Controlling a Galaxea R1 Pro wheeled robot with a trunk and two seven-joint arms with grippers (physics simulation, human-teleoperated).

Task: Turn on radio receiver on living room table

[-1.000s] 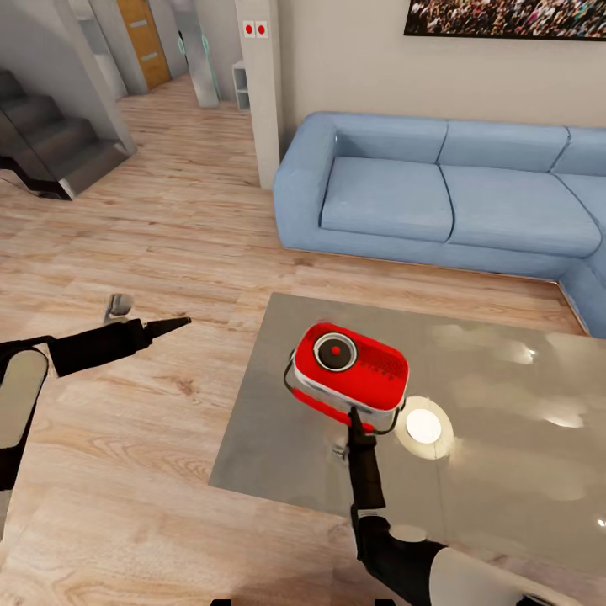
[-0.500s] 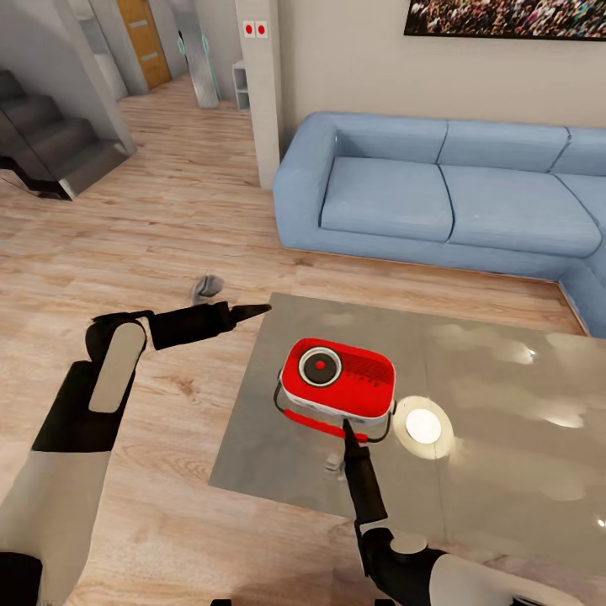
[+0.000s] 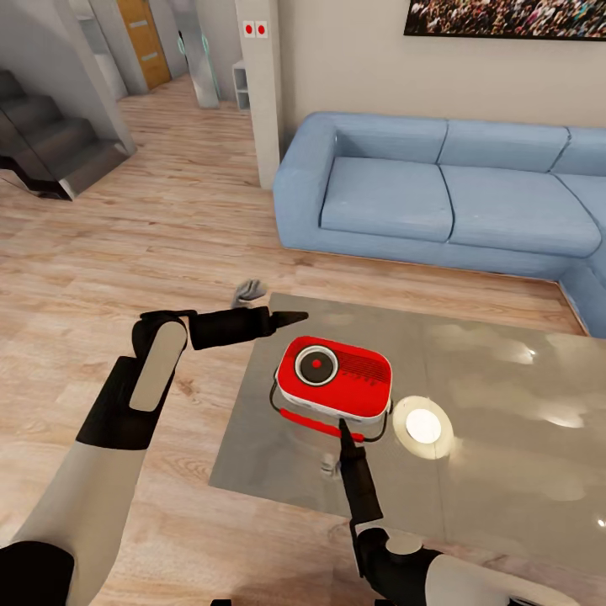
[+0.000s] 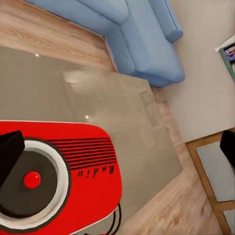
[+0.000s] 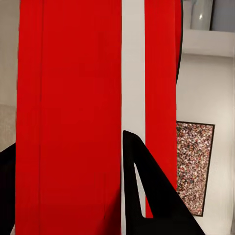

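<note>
Two arms reach toward the radio receiver (image 3: 334,379) from opposite sides. The left arm bends at the elbow and runs level across the floor edge, its left gripper (image 3: 290,318) hovering just above and beside the radio's far left corner; in the head view the fingers look drawn to one point, while the left wrist view shows one fingertip (image 4: 10,149) over the radio's dial and another at the frame's far side, so whether it is open cannot be told. The right arm rises straight from the near side, its right gripper (image 3: 344,427) at the radio's near face by the red strap; its fingers (image 5: 147,191) stand wide apart on either side of the red and white striped body, holding the radio.

The radio is held up above the table (image 3: 505,421) near its left end, long axis running along the table's length, dial and speaker grille facing up, black wire handle at its ends. A round white reflection (image 3: 423,427) sits just beside it on the glossy top. Beyond the table stand the blue sofa (image 3: 438,194), wood plank floor (image 3: 126,244), stairs (image 3: 50,151) and a framed crowd picture (image 3: 505,17)
</note>
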